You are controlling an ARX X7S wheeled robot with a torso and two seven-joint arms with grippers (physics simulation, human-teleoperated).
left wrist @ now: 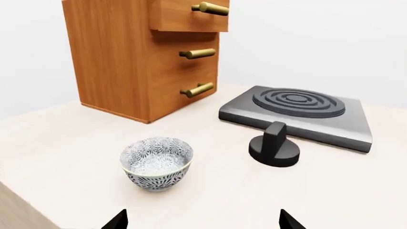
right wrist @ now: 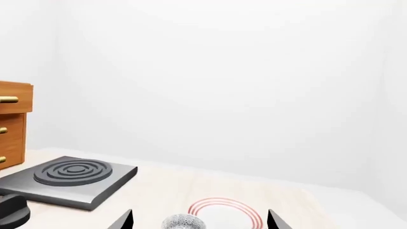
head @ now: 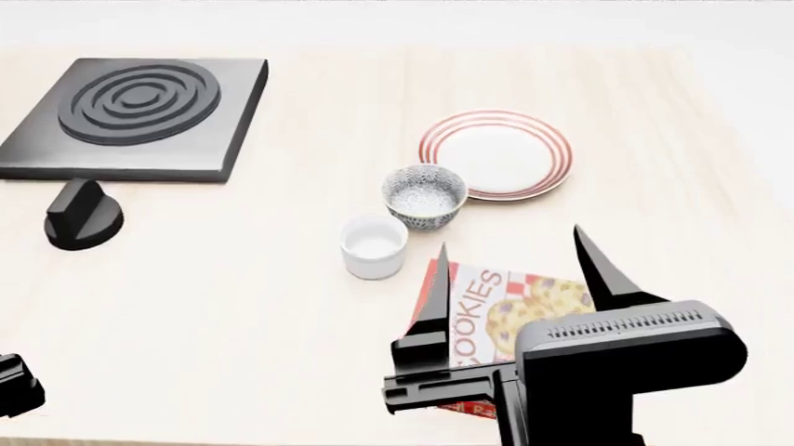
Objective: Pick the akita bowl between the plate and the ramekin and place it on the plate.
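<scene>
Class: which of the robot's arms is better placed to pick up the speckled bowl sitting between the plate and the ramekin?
Probably the right. In the head view its open right gripper sits close to the akita bowl, ramekin and plate. The left gripper faces the other speckled bowl near the drawers.

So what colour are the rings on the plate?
Red, thin rings around the white plate; clearest in the head view.

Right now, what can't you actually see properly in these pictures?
Head view: the right gripper covers part of the cookie box.
Right wrist view: the frame edge cuts off most of the akita bowl.
Left wrist view: the frame edge cuts off the top of the drawer cabinet.
</scene>
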